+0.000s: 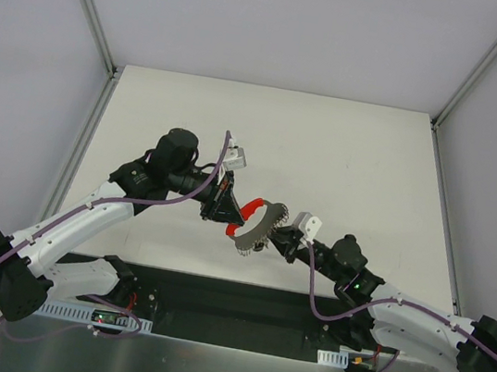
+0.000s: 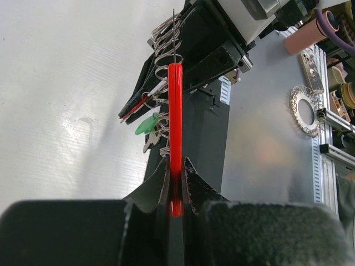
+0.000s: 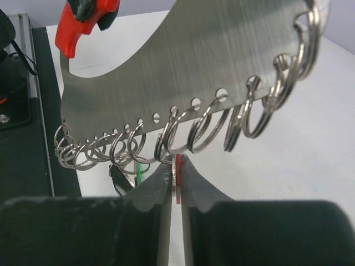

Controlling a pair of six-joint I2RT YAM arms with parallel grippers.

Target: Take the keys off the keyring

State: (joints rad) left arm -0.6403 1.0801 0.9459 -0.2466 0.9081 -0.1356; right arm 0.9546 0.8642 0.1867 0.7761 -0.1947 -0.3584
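Top external view: the keyring (image 1: 258,217) was held aloft over the desk (image 1: 348,145), between the two arms. Its red end was clamped in the left jaws, as seen edge-on from the left wrist. The right jaws were pinched shut on a thin metal piece below the row of split rings (image 3: 183,133), judged to be one of the keys (image 2: 146,125). Freeing that key was judged to be the step in hand. A steady left hold would be needed next, with the piece worked carefully around its ring's coil.
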